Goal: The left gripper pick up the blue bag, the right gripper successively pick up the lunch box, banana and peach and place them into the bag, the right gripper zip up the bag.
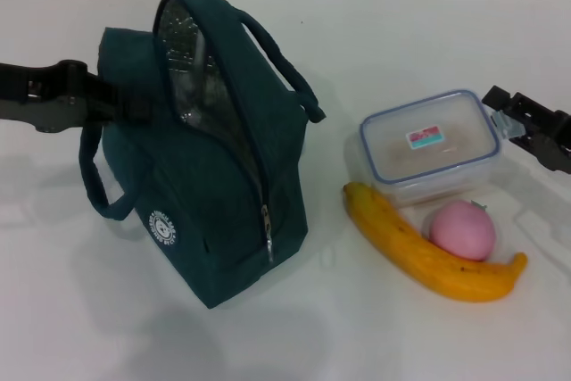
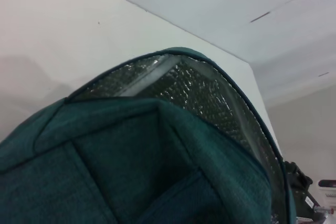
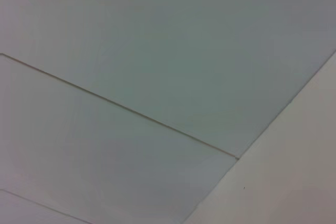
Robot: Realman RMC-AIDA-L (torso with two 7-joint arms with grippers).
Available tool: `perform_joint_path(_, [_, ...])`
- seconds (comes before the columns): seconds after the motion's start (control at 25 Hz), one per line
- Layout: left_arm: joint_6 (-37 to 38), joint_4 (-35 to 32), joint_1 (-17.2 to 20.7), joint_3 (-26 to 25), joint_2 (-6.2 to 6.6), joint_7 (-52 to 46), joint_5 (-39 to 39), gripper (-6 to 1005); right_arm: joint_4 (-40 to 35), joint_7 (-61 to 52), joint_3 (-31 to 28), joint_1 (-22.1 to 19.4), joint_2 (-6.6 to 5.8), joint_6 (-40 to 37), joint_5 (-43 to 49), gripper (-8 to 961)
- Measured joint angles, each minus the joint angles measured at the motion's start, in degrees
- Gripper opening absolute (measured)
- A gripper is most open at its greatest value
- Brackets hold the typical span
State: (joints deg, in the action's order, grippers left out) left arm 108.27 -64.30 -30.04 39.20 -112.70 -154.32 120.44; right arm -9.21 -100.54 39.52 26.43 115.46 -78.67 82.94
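The blue bag (image 1: 214,194) stands tilted on the white table, its mouth unzipped and its silver lining (image 1: 183,60) showing. My left gripper (image 1: 114,100) reaches in from the left and is shut on the blue bag's upper left side; the lower half of the left wrist view is mostly filled by the bag's fabric (image 2: 131,171) and its foil (image 2: 210,98). To the right of the bag lies the lunch box (image 1: 430,144). In front of it are the banana (image 1: 419,252) and the peach (image 1: 462,229), which touch. My right gripper (image 1: 510,118) hovers open just beyond the box's right end, holding nothing.
The white table (image 1: 89,327) has free room in front of the bag and behind it. A pale wall with panel seams (image 3: 131,114) stands behind the table. The right wrist view shows only that wall and a strip of table.
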Motion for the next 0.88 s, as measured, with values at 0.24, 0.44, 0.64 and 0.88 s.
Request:
perform_joint_path(0.24, [0.0, 0.0, 0.0, 0.0, 0.15, 0.3, 0.0, 54, 0.5, -0.8, -0.1, 0.8, 0.07, 0.8, 0.0, 627])
perform_joint_path(0.44, [-0.1, 0.1, 0.0, 0.0, 0.33, 0.7, 0.2, 54, 1.1, -0.8, 0.1, 1.4, 0.13, 0.8, -0.1, 432])
perform_joint_path(0.64, [-0.1, 0.1, 0.0, 0.0, 0.39, 0.7, 0.2, 54, 1.1, -0.8, -0.1, 1.0, 0.12, 0.4, -0.4, 273])
perform_joint_path(0.88, [-0.1, 0.1, -0.1, 0.0, 0.54, 0.7, 0.1, 54, 1.1, -0.8, -0.1, 0.9, 0.12, -0.2, -0.8, 139])
